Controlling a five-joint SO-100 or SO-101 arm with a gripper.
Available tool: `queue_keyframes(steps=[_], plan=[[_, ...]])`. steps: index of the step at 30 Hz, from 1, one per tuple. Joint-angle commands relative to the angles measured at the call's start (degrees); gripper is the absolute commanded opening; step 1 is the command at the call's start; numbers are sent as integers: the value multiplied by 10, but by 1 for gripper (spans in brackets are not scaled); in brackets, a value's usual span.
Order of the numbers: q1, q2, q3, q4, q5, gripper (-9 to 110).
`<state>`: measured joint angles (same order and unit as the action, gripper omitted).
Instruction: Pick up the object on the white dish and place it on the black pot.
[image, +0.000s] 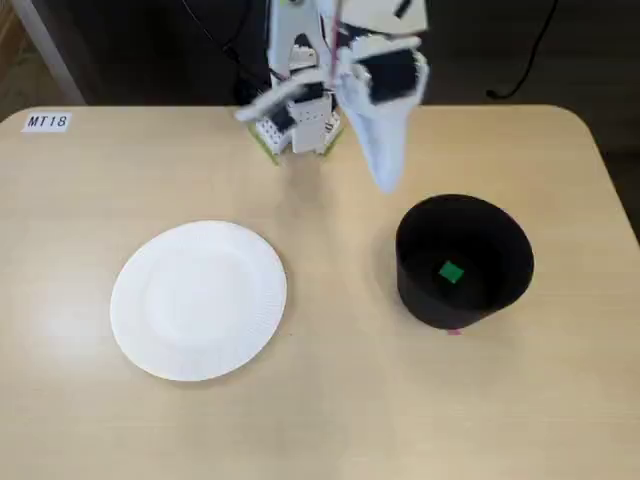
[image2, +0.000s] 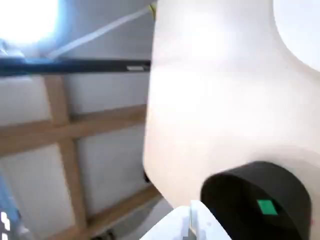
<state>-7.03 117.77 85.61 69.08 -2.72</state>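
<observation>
The small green object (image: 450, 272) lies on the bottom inside the black pot (image: 420, 290) at the right of the table in the fixed view. In the wrist view the object (image2: 266, 206) shows inside the pot (image2: 225, 195) at the lower right. The white dish (image: 198, 300) lies bare at the left; a slice of the dish (image2: 300, 30) fills the wrist view's top right corner. My gripper (image: 385, 180) hangs blurred above the table, behind and left of the pot. Its white fingers (image2: 192, 226) are together and hold nothing.
The arm's base (image: 300, 120) stands at the table's back edge. A label reading MT18 (image: 46, 122) is stuck at the back left corner. The tilted wrist view shows wooden framing (image2: 65, 135) beyond the table edge.
</observation>
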Motion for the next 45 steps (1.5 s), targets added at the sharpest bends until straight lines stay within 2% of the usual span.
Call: queue_keyframes(steps=[1, 14, 23, 33, 45], plan=[[56, 139, 109, -42, 5, 0], [115, 426, 493, -105, -11, 0], [113, 565, 680, -128, -17, 0], [103, 724, 845, -128, -9, 0], [93, 730, 915, -128, -28, 0]])
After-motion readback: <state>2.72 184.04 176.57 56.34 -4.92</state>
